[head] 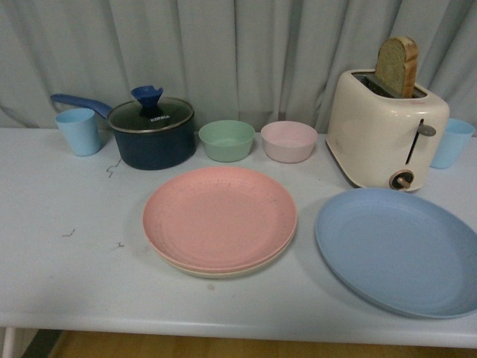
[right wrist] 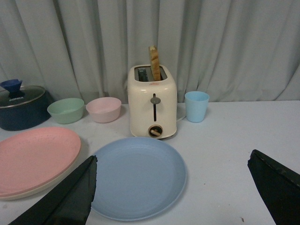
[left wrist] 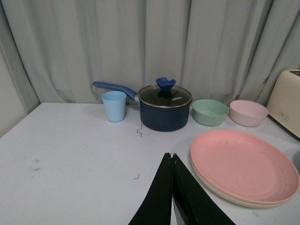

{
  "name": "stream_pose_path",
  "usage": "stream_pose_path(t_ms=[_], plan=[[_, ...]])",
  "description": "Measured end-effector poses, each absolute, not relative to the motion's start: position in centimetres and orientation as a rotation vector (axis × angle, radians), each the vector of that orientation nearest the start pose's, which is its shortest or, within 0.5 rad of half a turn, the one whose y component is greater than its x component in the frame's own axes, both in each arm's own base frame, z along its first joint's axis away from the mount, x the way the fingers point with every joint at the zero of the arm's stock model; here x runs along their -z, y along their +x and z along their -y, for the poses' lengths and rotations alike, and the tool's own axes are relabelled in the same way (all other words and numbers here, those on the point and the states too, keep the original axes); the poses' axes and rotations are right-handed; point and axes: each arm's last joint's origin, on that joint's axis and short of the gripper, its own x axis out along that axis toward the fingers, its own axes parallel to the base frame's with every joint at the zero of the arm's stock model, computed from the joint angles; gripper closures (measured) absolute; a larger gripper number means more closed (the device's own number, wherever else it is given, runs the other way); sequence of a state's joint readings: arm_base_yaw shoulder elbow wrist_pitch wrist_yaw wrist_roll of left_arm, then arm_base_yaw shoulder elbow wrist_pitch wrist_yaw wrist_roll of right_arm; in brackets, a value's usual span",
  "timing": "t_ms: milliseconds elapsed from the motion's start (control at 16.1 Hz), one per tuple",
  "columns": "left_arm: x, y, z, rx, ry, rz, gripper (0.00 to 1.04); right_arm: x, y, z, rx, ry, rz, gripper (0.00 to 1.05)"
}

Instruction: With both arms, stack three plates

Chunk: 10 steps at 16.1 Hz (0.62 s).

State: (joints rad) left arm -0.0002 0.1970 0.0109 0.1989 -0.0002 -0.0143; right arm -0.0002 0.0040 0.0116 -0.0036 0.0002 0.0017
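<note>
The pink plate (head: 219, 216) lies mid-table on top of the beige plate (head: 223, 271), of which only the rim shows. To its right the blue plate (head: 399, 250) rests alone on the table. Neither arm appears in the front view. In the left wrist view my left gripper (left wrist: 170, 156) is shut with nothing in it, hovering in front of the table, just left of the pink plate (left wrist: 243, 165). In the right wrist view my right gripper (right wrist: 172, 164) is open wide, in front of the table, pointing toward the blue plate (right wrist: 136, 176).
Along the back stand a light blue cup (head: 78, 131), a dark blue lidded saucepan (head: 151, 131), a green bowl (head: 226, 140), a pink bowl (head: 289, 141), a cream toaster (head: 386, 131) with bread in it, and a second blue cup (head: 452, 142). A curtain hangs behind.
</note>
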Motion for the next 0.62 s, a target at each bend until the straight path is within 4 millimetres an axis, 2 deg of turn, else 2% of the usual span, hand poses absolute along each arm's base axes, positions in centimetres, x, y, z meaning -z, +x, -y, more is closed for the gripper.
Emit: stream_pose_path(t_ms=[186, 248, 620], plan=[[-16.3, 10.0, 0.0, 0.002, -0.014, -0.044, 1.03, -16.7, 9.7, 0.0, 0.001, 0.002, 0.004, 0.06], [-16.9, 9.7, 0.0, 0.002, -0.014, 0.024, 1.03, -16.7, 9.7, 0.0, 0.001, 0.002, 0.004, 0.06], [-16.7, 9.7, 0.0, 0.0, -0.014, 0.001, 1.03, -16.7, 9.7, 0.0, 0.001, 0.002, 0.004, 0.06]])
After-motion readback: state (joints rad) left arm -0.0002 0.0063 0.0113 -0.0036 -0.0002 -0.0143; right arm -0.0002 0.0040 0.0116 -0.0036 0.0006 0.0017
